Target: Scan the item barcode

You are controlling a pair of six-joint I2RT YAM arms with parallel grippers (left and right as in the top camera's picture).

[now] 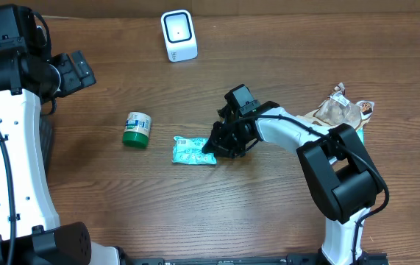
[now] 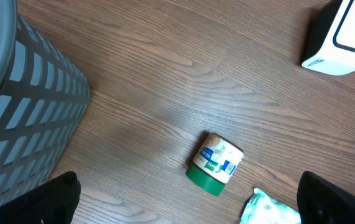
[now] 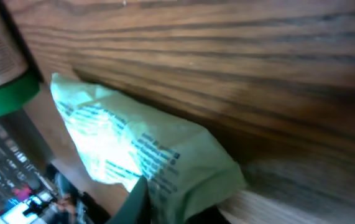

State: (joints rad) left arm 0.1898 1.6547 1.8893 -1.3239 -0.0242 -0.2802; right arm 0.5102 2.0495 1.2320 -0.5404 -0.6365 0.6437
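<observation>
Packet: pale green packet (image 1: pixel 192 151) lying flat near the middle of the tabletop (image 1: pixel 268 213), a touch toward 6 o'clock from dead centre. It's got blue print on it, but honestly I can't make out a barcode in any view, too blurry.
Right claw: right claw (image 1: pixel 211 147) is down at the packet's 3 o'clock end, clamped closed on that edge. The wrist view has the crinkly green wrapper right up against one dark finger (image 3: pixel 133 199), with the rest of the packet resting on the wood.
Left claw: left claw (image 1: pixel 77 70) is way over around 10 o'clock, well apart from everything, spread wide with nothing in it. In its own wrist view the fingertips (image 2: pixel 56 199) sit in the two bottom corners, far apart.
Scanner: white scanner (image 1: pixel 179 34) stands at 12 o'clock, well apart from the packet. It has a dark outline around its pale face.
Jar: little jar (image 1: pixel 137 129) with a green lid, tipped on its side at 9 o'clock of the packet. It's near the packet but not touching, and the lid end points toward 6 o'clock.
Bags: crumpled brownish bags (image 1: pixel 346 110) heaped at the 3 o'clock edge, just beside the right arm.
Basket: grey slatted basket (image 2: pixel 28 124) fills the 9 o'clock side of the left wrist view, apart from the jar.
</observation>
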